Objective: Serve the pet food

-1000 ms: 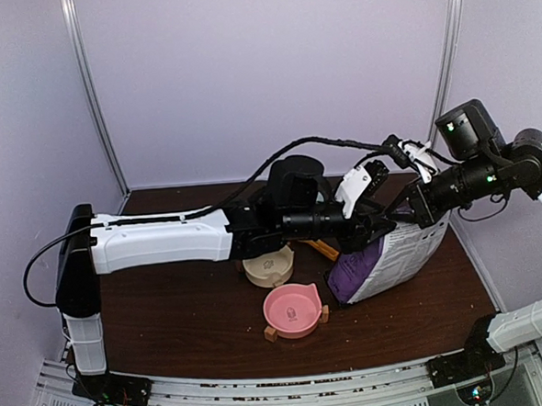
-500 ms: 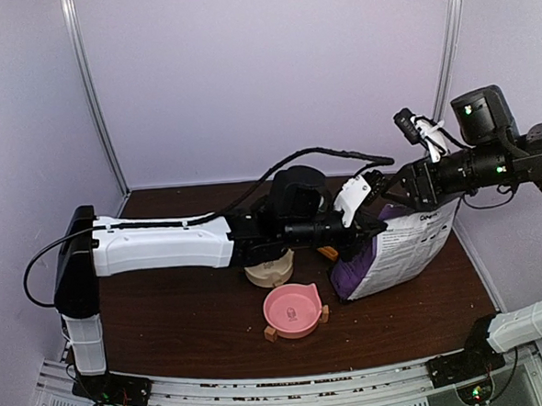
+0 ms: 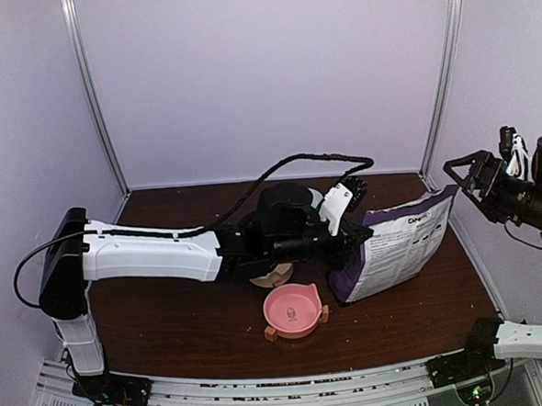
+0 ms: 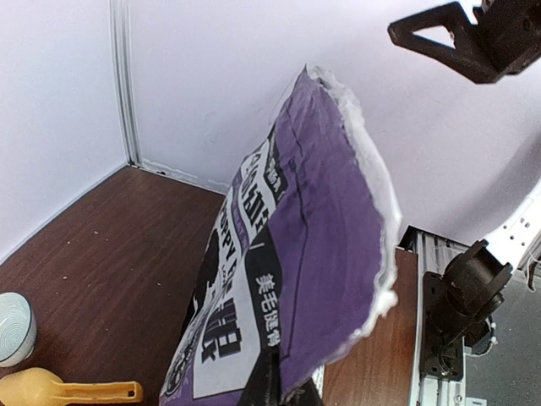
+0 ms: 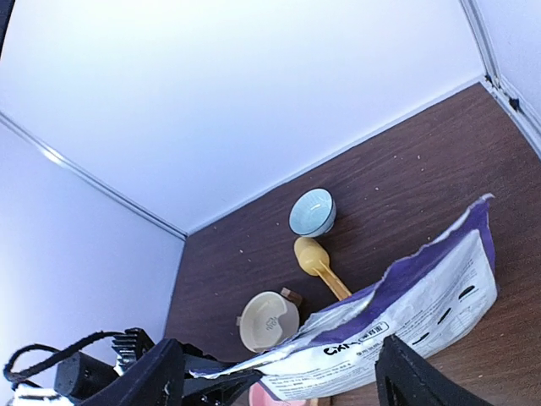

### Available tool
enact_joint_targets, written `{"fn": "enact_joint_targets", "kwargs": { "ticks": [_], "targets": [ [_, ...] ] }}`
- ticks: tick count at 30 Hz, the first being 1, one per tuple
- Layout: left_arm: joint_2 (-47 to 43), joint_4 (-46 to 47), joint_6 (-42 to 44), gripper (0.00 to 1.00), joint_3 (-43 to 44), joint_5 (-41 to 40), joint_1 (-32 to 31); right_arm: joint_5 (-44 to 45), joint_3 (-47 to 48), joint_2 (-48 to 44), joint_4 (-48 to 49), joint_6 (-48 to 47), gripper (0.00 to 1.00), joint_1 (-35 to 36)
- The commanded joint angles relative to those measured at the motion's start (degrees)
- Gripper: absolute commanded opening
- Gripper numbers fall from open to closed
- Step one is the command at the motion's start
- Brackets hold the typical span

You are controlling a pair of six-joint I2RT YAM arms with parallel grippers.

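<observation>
- The left gripper (image 3: 345, 243) pinches the upper left edge of the purple-and-white printed bag (image 3: 398, 250); I'd hold it upright, mouth up.
- The right gripper (image 3: 464, 175), spread and empty, hangs off the bag's top right corner.
- No pet food shows; presumably it is inside the bag.
- The yellow plastic scoop (image 5: 317, 262) behind the bag looks like the right arm's reach.

A robot test cell in a lab, not a home — plain lilac walls (image 3: 263, 75) close in three sides, framed by bare aluminium posts (image 3: 94, 94). Two white-and-black arms (image 3: 154, 251) with trailing cables are bolted to a slotted metal rail (image 3: 291, 378) at the near edge of the dark wood worktop (image 3: 167, 311). The bag (image 3: 398, 246) and pink bowl (image 3: 291, 309) are household goods — set in a bare booth.
</observation>
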Motion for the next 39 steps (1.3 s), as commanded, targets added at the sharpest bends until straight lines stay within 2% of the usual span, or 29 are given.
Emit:
{"fn": "enact_joint_targets", "kwargs": {
  "ticks": [1, 4, 8, 12, 20, 29, 34, 39],
  "targets": [
    [-3.0, 6.0, -2.4, 0.0, -0.6, -1.4, 0.0, 4.3, -7.5, -5.5, 8.0, 14.8, 0.78, 0.1],
    [-2.9, 6.2, -2.1, 0.0, -0.7, -1.0, -0.1, 4.0, -9.6, -6.0, 7.4, 15.7, 0.75, 0.1],
    [-2.9, 6.2, -0.9, 0.0, -0.7, -0.1, -0.7, -1.1, -11.8, -3.0, 10.8, 16.0, 0.72, 0.1],
    [-3.3, 6.1, 1.7, 0.0, -0.7, 1.0, -1.8, -4.0, -13.3, -0.5, 14.0, 16.5, 0.73, 0.1],
    [-3.5, 3.0, 9.1, 0.0, 0.4, -4.5, -5.2, -3.5, -16.0, 1.4, 12.8, 18.1, 0.69, 0.1],
    [-3.6, 0.5, 14.5, 0.0, 0.7, -6.4, -6.4, -3.5, -20.1, 0.6, 13.7, 19.5, 0.63, 0.1],
    [-4.2, -0.8, 18.8, 0.0, 0.8, -6.5, -7.3, -3.9, -19.0, 1.4, 13.3, 17.1, 0.46, 0.1],
    [-4.8, -1.2, 19.5, 0.0, 1.1, -6.0, -7.3, -3.0, -17.8, 1.0, 12.4, 15.7, 0.19, 0.1]
  ]
}}
